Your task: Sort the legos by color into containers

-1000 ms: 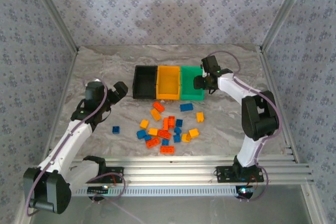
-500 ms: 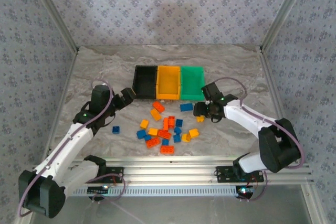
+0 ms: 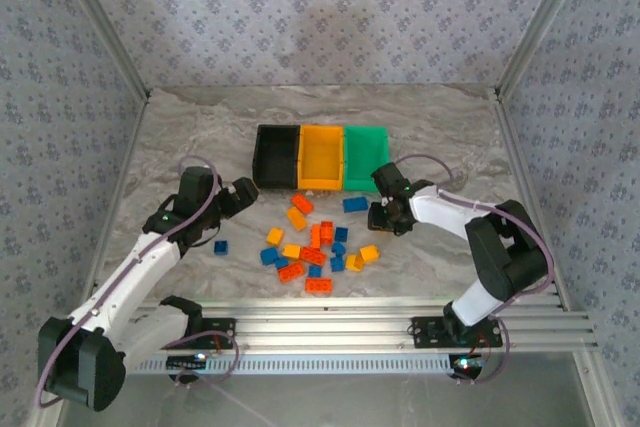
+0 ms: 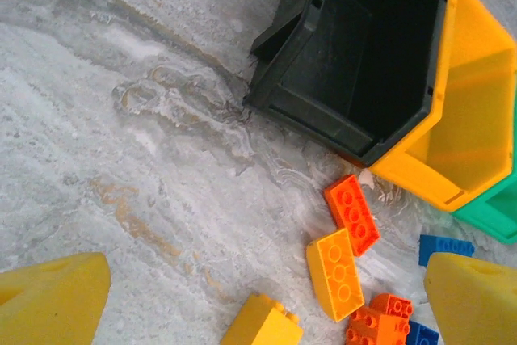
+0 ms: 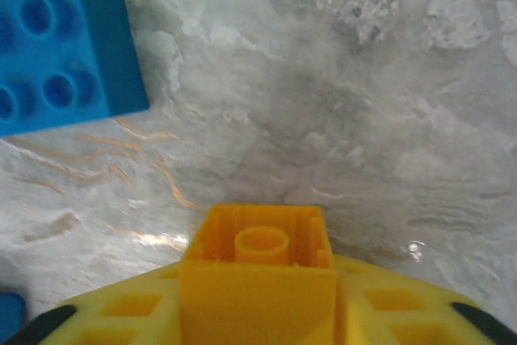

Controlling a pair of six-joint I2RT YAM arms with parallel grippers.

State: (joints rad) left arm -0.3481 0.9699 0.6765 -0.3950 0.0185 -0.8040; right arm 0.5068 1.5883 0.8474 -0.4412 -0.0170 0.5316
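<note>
The legos (image 3: pixel 315 245) lie scattered in blue, orange and yellow on the marble table in front of the containers: a black bin (image 3: pixel 275 155), a yellow-orange bin (image 3: pixel 320 157) and a green bin (image 3: pixel 365 157). My right gripper (image 3: pixel 384 217) is down at the table near the green bin's front corner, shut on a small yellow lego (image 5: pixel 258 268) whose hollow underside faces the camera. A blue lego (image 5: pixel 60 54) lies just beyond it. My left gripper (image 4: pixel 262 280) hangs open above bare table left of the pile, short of a yellow lego (image 4: pixel 262 322) beside orange ones (image 4: pixel 352 214).
A lone blue brick (image 3: pixel 220 246) lies left of the pile. Patterned walls and metal posts enclose the table. The black bin (image 4: pixel 363 46) stands just beyond my left gripper. An aluminium rail (image 3: pixel 320 327) runs along the near edge.
My right gripper came down from the green bin to the table and closed on the yellow lego. My left arm swung in toward the pile, still open.
</note>
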